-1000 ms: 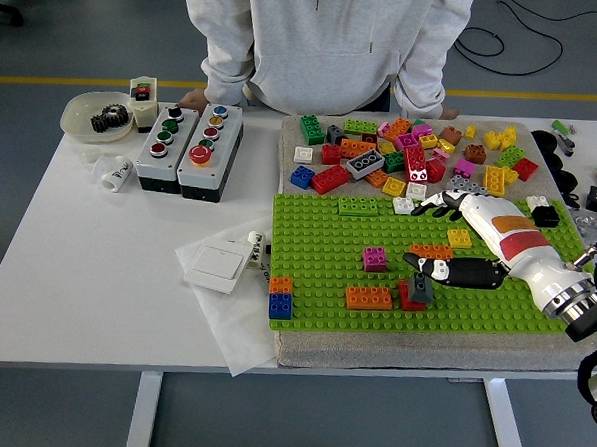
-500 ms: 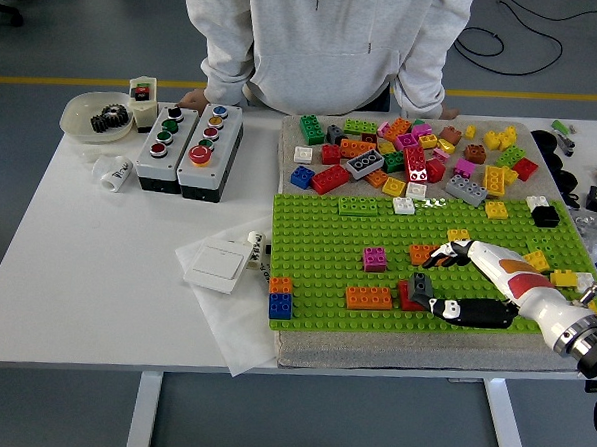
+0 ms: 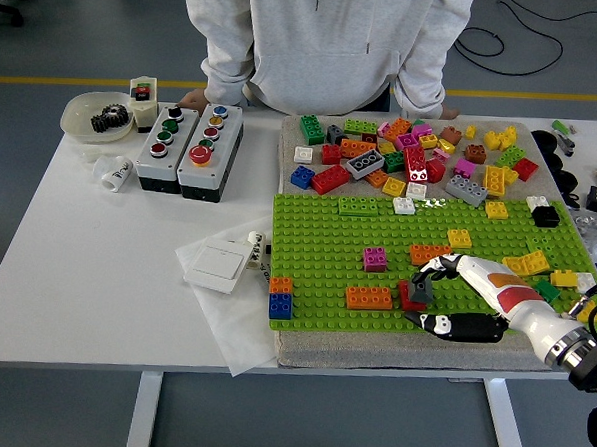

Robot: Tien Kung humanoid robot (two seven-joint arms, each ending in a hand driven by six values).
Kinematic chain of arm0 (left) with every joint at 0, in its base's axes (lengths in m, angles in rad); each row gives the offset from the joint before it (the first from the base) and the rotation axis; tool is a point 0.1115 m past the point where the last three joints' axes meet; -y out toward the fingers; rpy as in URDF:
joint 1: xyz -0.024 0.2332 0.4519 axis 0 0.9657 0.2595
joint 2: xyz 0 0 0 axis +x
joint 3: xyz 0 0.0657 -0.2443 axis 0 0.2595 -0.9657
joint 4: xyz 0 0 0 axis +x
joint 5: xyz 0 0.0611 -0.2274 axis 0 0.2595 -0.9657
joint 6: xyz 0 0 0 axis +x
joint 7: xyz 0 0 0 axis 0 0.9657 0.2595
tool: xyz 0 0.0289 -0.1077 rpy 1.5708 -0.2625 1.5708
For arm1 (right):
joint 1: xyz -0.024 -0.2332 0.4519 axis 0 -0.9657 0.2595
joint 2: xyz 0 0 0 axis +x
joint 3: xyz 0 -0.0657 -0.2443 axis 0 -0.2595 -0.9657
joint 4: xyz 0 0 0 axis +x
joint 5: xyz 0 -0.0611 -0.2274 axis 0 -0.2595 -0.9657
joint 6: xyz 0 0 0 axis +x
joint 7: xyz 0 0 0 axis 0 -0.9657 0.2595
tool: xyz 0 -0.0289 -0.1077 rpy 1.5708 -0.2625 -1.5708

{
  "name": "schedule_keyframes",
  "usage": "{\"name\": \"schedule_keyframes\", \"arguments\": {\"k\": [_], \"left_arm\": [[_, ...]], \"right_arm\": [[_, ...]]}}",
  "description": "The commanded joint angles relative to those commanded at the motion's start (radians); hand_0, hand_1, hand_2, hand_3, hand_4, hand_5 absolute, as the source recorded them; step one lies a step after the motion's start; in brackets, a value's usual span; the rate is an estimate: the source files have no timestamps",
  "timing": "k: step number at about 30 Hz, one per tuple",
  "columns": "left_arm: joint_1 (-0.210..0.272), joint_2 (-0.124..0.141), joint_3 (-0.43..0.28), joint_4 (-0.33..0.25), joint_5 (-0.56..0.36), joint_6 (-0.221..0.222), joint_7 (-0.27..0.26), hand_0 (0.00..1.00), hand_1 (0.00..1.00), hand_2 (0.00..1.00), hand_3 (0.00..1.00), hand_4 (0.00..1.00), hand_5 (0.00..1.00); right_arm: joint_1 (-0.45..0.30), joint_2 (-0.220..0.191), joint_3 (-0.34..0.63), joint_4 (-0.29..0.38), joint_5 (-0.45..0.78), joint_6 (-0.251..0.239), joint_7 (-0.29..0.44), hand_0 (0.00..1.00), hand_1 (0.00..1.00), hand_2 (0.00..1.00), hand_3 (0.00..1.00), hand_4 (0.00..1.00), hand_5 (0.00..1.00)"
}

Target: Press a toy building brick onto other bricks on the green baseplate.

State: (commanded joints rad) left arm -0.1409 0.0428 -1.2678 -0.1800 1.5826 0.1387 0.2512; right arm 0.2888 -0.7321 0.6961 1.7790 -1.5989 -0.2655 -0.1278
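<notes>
The green baseplate lies on a grey mat. On its front part a dark grey brick sits tilted on a red brick. My right hand reaches in from the lower right. Its white fingers are spread just right of the grey brick, with a fingertip at the brick's top. The black thumb lies along the plate's front edge. The hand holds nothing. An orange brick, a magenta brick, another orange brick and a yellow brick stand nearby. The left hand is out of view.
Several loose bricks lie in a pile behind the plate. An orange-on-blue stack stands at the plate's front left corner. Two button boxes, a bowl with gears and a white switch are on the left. A person stands at the far side.
My right hand has moved toward the front and come down to the plate's front edge. The grey brick has stayed on the red brick.
</notes>
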Motion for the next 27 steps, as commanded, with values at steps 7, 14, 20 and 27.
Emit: {"name": "schedule_keyframes", "arguments": {"k": [7, 14, 20, 27], "left_arm": [[-0.004, 0.0, 0.003, 0.0, -0.002, 0.0, 0.001, 0.781, 0.776, 0.786, 0.585, 0.613, 0.626], [-0.007, 0.0, 0.009, 0.0, -0.009, 0.001, 0.0, 0.781, 0.776, 0.786, 0.585, 0.613, 0.626], [-0.009, 0.001, 0.013, 0.0, -0.013, 0.002, 0.0, 0.78, 0.776, 0.786, 0.584, 0.614, 0.626], [-0.011, 0.001, 0.014, 0.0, -0.013, 0.001, 0.0, 0.778, 0.776, 0.786, 0.584, 0.613, 0.627]], "right_arm": [[0.033, 0.008, -0.033, 0.0, 0.004, 0.002, -0.001, 0.666, 0.665, 0.721, 0.578, 0.876, 0.565], [0.05, 0.019, -0.045, 0.0, 0.005, 0.0, 0.001, 0.668, 0.665, 0.721, 0.578, 0.875, 0.565], [0.06, 0.026, -0.052, 0.0, 0.014, -0.002, 0.005, 0.667, 0.665, 0.72, 0.577, 0.875, 0.565], [0.062, 0.033, -0.056, 0.0, 0.018, -0.002, 0.008, 0.666, 0.665, 0.72, 0.575, 0.873, 0.563]]}}
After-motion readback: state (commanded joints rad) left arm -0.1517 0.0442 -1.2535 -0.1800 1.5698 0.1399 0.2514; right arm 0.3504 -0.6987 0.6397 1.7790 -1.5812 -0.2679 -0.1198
